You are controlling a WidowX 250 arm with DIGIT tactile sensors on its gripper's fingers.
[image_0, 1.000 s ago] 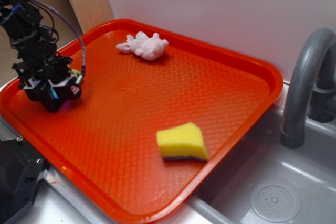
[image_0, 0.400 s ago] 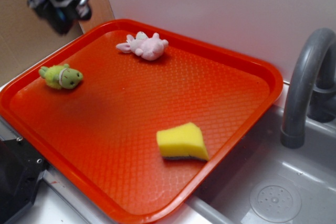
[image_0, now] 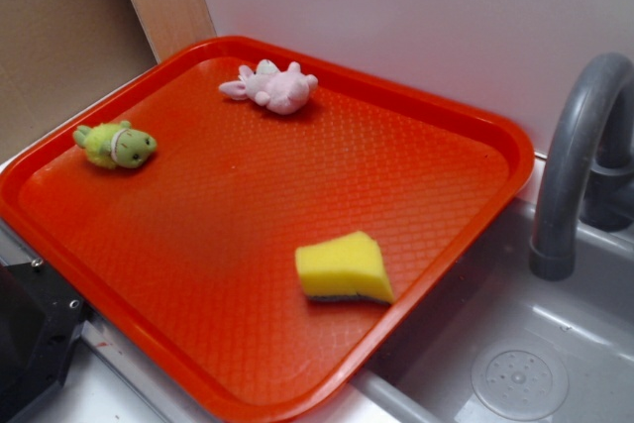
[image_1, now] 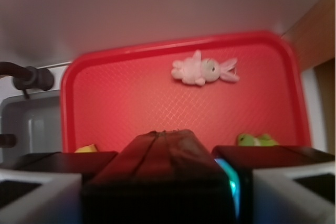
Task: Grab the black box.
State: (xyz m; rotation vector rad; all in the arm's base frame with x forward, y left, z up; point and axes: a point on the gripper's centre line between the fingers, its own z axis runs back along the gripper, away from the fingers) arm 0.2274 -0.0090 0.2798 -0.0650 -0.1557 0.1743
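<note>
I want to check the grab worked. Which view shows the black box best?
The wrist view: the black box fills the foreground between the gripper fingers, apparently clamped. The exterior view shows neither box nor gripper, just the orange tray, the things on it and the sink.

exterior cam sits off to the side, angled down across the red tray [image_0: 436,126] with the sink [image_0: 555,344] alongside; wrist cam looks down from high up, slightly blurry; both catch the pink bunny [image_0: 270,85] and tray

Glossy textured plastic tray [image_0: 436,136]
</note>
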